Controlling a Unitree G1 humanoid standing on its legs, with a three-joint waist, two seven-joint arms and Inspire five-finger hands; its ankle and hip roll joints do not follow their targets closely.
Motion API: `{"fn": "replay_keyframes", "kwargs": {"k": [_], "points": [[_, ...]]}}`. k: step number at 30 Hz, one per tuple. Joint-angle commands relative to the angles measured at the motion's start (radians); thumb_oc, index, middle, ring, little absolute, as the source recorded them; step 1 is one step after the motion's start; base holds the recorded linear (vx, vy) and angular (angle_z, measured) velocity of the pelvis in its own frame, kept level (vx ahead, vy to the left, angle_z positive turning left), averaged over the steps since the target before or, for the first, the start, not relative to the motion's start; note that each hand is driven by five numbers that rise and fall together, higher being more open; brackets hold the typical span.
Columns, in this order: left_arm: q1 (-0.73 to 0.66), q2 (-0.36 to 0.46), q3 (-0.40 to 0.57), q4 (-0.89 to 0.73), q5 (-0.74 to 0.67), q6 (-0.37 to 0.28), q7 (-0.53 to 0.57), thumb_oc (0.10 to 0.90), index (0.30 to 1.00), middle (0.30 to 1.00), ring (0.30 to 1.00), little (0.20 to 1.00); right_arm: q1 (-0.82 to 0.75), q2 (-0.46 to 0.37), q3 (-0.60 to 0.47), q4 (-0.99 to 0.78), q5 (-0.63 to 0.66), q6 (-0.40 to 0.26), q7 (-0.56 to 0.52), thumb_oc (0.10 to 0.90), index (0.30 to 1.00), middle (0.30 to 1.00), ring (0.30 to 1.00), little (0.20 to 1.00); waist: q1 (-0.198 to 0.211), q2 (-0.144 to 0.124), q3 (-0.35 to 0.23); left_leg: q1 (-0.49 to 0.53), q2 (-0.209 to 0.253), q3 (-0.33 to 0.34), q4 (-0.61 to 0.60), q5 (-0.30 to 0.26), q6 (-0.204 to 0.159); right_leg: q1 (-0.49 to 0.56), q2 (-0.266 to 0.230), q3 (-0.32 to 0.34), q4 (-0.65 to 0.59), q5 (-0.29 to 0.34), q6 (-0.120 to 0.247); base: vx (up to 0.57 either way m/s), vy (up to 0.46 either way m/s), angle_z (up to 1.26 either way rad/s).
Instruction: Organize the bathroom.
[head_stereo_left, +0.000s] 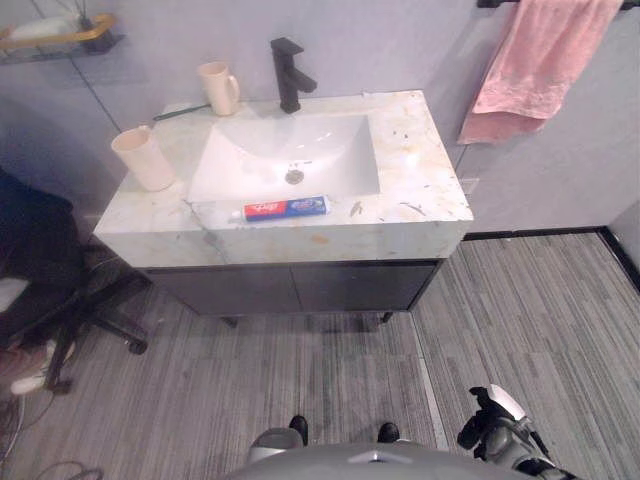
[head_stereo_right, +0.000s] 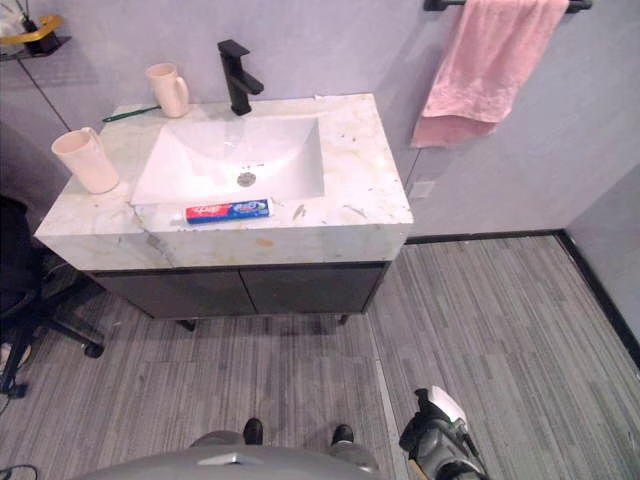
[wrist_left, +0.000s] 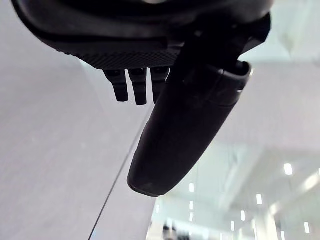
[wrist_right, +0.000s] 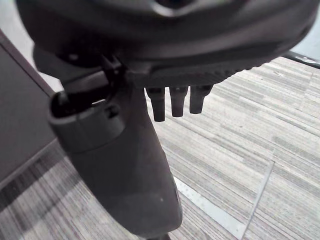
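Note:
A red, white and blue toothpaste tube (head_stereo_left: 286, 208) lies flat on the marble countertop (head_stereo_left: 425, 185), in front of the white sink basin (head_stereo_left: 290, 150). A cream cup (head_stereo_left: 146, 158) stands at the counter's left edge. A cream mug (head_stereo_left: 220, 88) stands at the back, left of the black faucet (head_stereo_left: 289, 72). A green toothbrush (head_stereo_left: 182, 111) lies beside the mug. My right hand (head_stereo_left: 497, 428) hangs low over the floor, far from the counter, fingers relaxed and empty (wrist_right: 120, 165). My left hand (wrist_left: 185, 130) is open and holds nothing.
A pink towel (head_stereo_left: 535, 65) hangs from a dark bar on the wall at the right. A wall shelf (head_stereo_left: 60, 35) with a gold tray is at the upper left. A dark office chair (head_stereo_left: 45, 270) stands left of the dark vanity cabinet (head_stereo_left: 290, 285). Grey plank floor lies in front.

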Motion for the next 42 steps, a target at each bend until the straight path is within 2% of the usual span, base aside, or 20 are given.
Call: {"fn": "replay_keyframes", "kwargs": {"k": [1, 2, 3, 4, 5, 6, 7, 8, 10, 11, 13, 15, 17, 18, 20, 21, 24, 31, 36, 42], "points": [[-0.171, 0.063, -0.098, 0.162, 0.015, -0.068, -0.174, 0.8, 0.9, 0.9, 0.9, 0.9, -0.079, -0.061, 0.051, -0.021, -0.05, 0.007, 0.019, 0.8, 0.9, 0.9, 0.9, 0.9, -0.053, 0.0, -0.005, -0.045, -0.024, 0.099, 0.147, -0.092, 0.029, -0.022, 0.017, 0.053, 0.036, -0.087, 0.011, -0.02, 0.017, -0.11], [-0.291, 0.084, -0.235, 0.262, 0.083, -0.096, -0.205, 0.8, 0.9, 0.9, 0.9, 0.9, -0.084, -0.069, 0.074, -0.025, -0.058, 0.017, 0.034, 0.8, 0.9, 0.9, 0.9, 0.9, -0.068, 0.012, -0.002, -0.044, -0.026, 0.108, 0.147, -0.095, 0.029, -0.025, 0.016, 0.061, 0.038, -0.085, 0.015, -0.02, 0.017, -0.11], [-0.291, 0.084, -0.235, 0.262, 0.083, -0.096, -0.205, 0.8, 0.9, 0.9, 0.9, 0.9, -0.084, -0.069, 0.074, -0.025, -0.058, 0.017, 0.034, 0.8, 0.9, 0.9, 0.9, 0.9, -0.068, 0.012, -0.002, -0.044, -0.026, 0.108, 0.147, -0.095, 0.029, -0.025, 0.016, 0.061, 0.038, -0.085, 0.015, -0.02, 0.022, -0.07], [-0.42, 0.087, -0.366, 0.349, 0.086, -0.141, -0.225, 0.8, 0.9, 0.9, 0.9, 0.9, -0.083, -0.071, 0.083, -0.024, -0.055, 0.021, 0.039, 0.8, 0.9, 0.9, 0.9, 0.9, -0.07, 0.016, -0.002, -0.041, -0.027, 0.113, 0.142, -0.093, 0.031, -0.028, 0.017, 0.063, 0.037, -0.082, 0.017, -0.02, 0.016, -0.08], [-0.552, 0.093, -0.506, 0.431, 0.119, -0.158, -0.277, 0.8, 0.9, 0.9, 0.9, 0.9, -0.086, -0.077, 0.094, -0.023, -0.058, 0.03, 0.05, 0.8, 0.9, 0.9, 0.9, 0.9, -0.078, 0.025, 0.001, -0.04, -0.028, 0.118, 0.141, -0.094, 0.032, -0.031, 0.016, 0.069, 0.037, -0.08, 0.019, -0.02, 0.016, -0.08], [-0.552, 0.093, -0.506, 0.431, 0.119, -0.158, -0.277, 0.8, 0.9, 0.9, 0.9, 0.9, -0.086, -0.077, 0.094, -0.023, -0.058, 0.03, 0.05, 0.8, 0.9, 0.9, 0.9, 0.9, -0.078, 0.025, 0.001, -0.04, -0.028, 0.118, 0.141, -0.094, 0.032, -0.031, 0.016, 0.069, 0.037, -0.08, 0.019, -0.03, 0.027, -0.2], [-0.704, 0.085, -0.674, 0.535, 0.104, -0.201, -0.387, 0.8, 0.9, 0.9, 0.9, 0.9, -0.082, -0.077, 0.1, -0.014, -0.056, 0.039, 0.052, 0.8, 0.9, 0.9, 0.9, 0.9, -0.082, 0.031, 0.003, -0.039, -0.03, 0.125, 0.136, -0.09, 0.035, -0.036, 0.017, 0.073, 0.037, -0.075, 0.023, -0.02, 0.02, -0.14], [-0.704, 0.085, -0.674, 0.535, 0.104, -0.201, -0.387, 0.8, 0.9, 0.9, 0.9, 0.9, -0.082, -0.077, 0.1, -0.014, -0.056, 0.039, 0.052, 0.8, 0.9, 0.9, 0.9, 0.9, -0.082, 0.031, 0.003, -0.039, -0.03, 0.125, 0.136, -0.09, 0.035, -0.036, 0.017, 0.073, 0.037, -0.075, 0.023, -0.03, 0.035, -0.14], [-0.845, 0.052, -0.852, 0.656, 0.068, -0.24, -0.521, 0.8, 0.9, 0.9, 0.9, 0.9, -0.077, -0.07, 0.101, -0.012, -0.067, 0.054, 0.049, 0.8, 0.9, 0.9, 0.9, 0.9, -0.089, 0.033, 0.01, -0.04, -0.035, 0.134, 0.131, -0.086, 0.036, -0.044, 0.016, 0.081, 0.036, -0.068, 0.027, -0.03, 0.048, -0.05], [-0.853, 0.036, -0.873, 0.682, 0.084, -0.245, -0.531, 0.8, 0.9, 0.9, 0.9, 0.9, -0.077, -0.068, 0.099, -0.011, -0.076, 0.061, 0.05, 0.8, 0.9, 0.9, 0.9, 0.9, -0.091, 0.032, 0.013, -0.042, -0.037, 0.137, 0.13, -0.084, 0.036, -0.048, 0.016, 0.084, 0.035, -0.066, 0.029, -0.03, 0.041, -0.06], [-0.86, 0.035, -0.879, 0.684, 0.084, -0.246, -0.531, 0.8, 0.9, 0.9, 0.9, 0.9, -0.076, -0.067, 0.098, -0.011, -0.076, 0.062, 0.05, 0.8, 0.9, 0.9, 0.9, 0.9, -0.09, 0.031, 0.013, -0.042, -0.037, 0.137, 0.129, -0.084, 0.036, -0.049, 0.016, 0.084, 0.035, -0.066, 0.029, -0.01, 0.008, -0.02], [-0.856, 0.0, -0.909, 0.763, 0.079, -0.263, -0.632, 0.8, 0.9, 0.9, 0.9, 0.9, -0.08, -0.07, 0.102, -0.001, -0.084, 0.105, 0.032, 0.8, 0.9, 0.9, 0.9, 0.9, -0.103, 0.036, 0.023, -0.044, -0.042, 0.146, 0.124, -0.083, 0.037, -0.056, 0.016, 0.092, 0.031, -0.06, 0.033, -0.05, 0.026, 0.03], [-0.856, 0.0, -0.909, 0.763, 0.079, -0.263, -0.632, 0.8, 0.9, 0.9, 0.9, 0.9, -0.08, -0.07, 0.102, -0.001, -0.084, 0.105, 0.032, 0.8, 0.9, 0.9, 0.9, 0.9, -0.103, 0.036, 0.023, -0.044, -0.042, 0.146, 0.124, -0.083, 0.037, -0.056, 0.016, 0.092, 0.031, -0.06, 0.033, 0.0, 0.003, 0.02], [-0.848, -0.012, -0.907, 0.786, 0.087, -0.265, -0.665, 0.8, 0.9, 0.9, 0.9, 0.9, -0.081, -0.07, 0.1, 0.005, -0.086, 0.119, 0.023, 0.8, 0.9, 0.9, 0.9, 0.9, -0.105, 0.035, 0.025, -0.042, -0.044, 0.147, 0.12, -0.082, 0.039, -0.057, 0.016, 0.093, 0.03, -0.058, 0.034, 0.0, 0.0, 0.0], [-0.786, -0.066, -0.885, 0.858, 0.089, -0.253, -0.75, 0.8, 0.9, 0.9, 0.9, 0.9, -0.093, -0.075, 0.085, 0.027, -0.07, 0.157, -0.031, 0.8, 0.9, 0.9, 0.9, 0.9, -0.114, 0.037, 0.028, -0.04, -0.05, 0.149, 0.11, -0.079, 0.043, -0.062, 0.017, 0.1, 0.028, -0.054, 0.036, -0.01, 0.033, -0.01], [-0.759, -0.082, -0.871, 0.874, 0.066, -0.259, -0.756, 0.8, 0.9, 0.9, 0.9, 0.9, -0.096, -0.078, 0.079, 0.032, -0.065, 0.161, -0.037, 0.8, 0.9, 0.9, 0.9, 0.9, -0.116, 0.039, 0.03, -0.04, -0.051, 0.15, 0.111, -0.077, 0.043, -0.062, 0.016, 0.101, 0.028, -0.053, 0.035, 0.0, 0.0, 0.0], [-0.682, -0.124, -0.807, 0.909, 0.02, -0.269, -0.707, 0.8, 0.9, 0.9, 0.9, 0.9, -0.101, -0.085, 0.06, 0.042, -0.063, 0.163, -0.052, 0.8, 0.9, 0.9, 0.9, 0.9, -0.117, 0.041, 0.031, -0.039, -0.053, 0.151, 0.11, -0.078, 0.043, -0.062, 0.014, 0.102, 0.028, -0.054, 0.035, 0.0, 0.008, 0.01], [-0.503, -0.179, -0.678, 0.932, 0.059, -0.295, -0.625, 0.8, 0.9, 0.9, 0.9, 0.9, -0.097, -0.071, 0.054, 0.062, -0.103, 0.176, -0.029, 0.8, 0.9, 0.9, 0.9, 0.9, -0.114, 0.034, 0.012, -0.031, -0.053, 0.161, 0.097, -0.082, 0.047, -0.058, 0.017, 0.099, 0.022, -0.058, 0.031, 0.04, 0.003, 0.03], [-0.466, -0.213, -0.652, 0.928, 0.077, -0.269, -0.604, 0.8, 0.9, 0.9, 0.9, 0.9, -0.098, -0.066, 0.07, 0.062, -0.122, 0.18, -0.018, 0.8, 0.9, 0.9, 0.9, 0.9, -0.119, 0.031, 0.016, -0.038, -0.05, 0.17, 0.101, -0.081, 0.048, -0.068, 0.018, 0.104, 0.028, -0.06, 0.029, 0.0, 0.001, 0.01], [-0.464, -0.234, -0.665, 0.88, 0.077, -0.305, -0.615, 0.8, 0.9, 0.9, 0.9, 0.9, -0.096, -0.061, 0.076, 0.061, -0.123, 0.192, -0.023, 0.8, 0.9, 0.9, 0.9, 0.9, -0.122, 0.027, 0.02, -0.034, -0.051, 0.174, 0.099, -0.084, 0.049, -0.066, 0.018, 0.105, 0.027, -0.06, 0.028, 0.0, 0.0, 0.0]]}}
